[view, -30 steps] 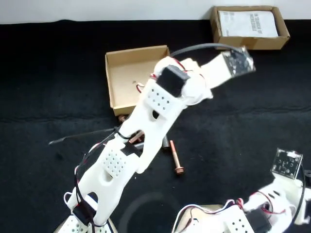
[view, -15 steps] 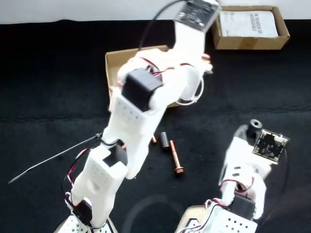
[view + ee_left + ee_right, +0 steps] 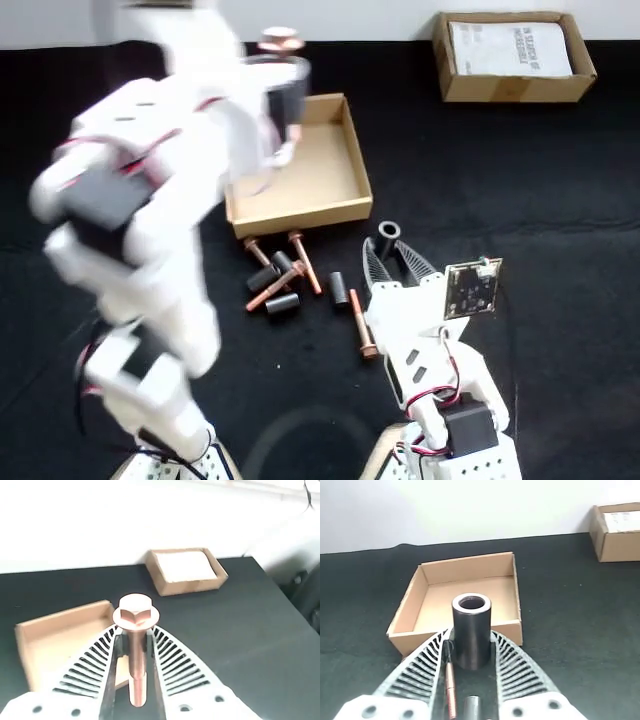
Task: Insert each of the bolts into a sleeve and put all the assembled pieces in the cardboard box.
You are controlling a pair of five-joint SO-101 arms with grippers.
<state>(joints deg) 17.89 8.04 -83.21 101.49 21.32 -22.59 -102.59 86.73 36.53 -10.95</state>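
Two parts are held off the desk (image 3: pixel 540 200). One copper bolt (image 3: pixel 136 655) stands head-up, its shank clamped between the fingers of the left gripper (image 3: pixel 135 630), which is raised high near the cardboard box (image 3: pixel 310 180). One dark sleeve (image 3: pixel 471 630) stands upright, bore upward, pinched in the closed right gripper (image 3: pixel 471 635) just beside the box's near corner. Several loose bolts (image 3: pixel 300 262) and loose sleeves (image 3: pixel 338 288) lie on the black desk in front of the box, near the right gripper. A second box (image 3: pixel 515 90) holding a paper sits at the far edge.
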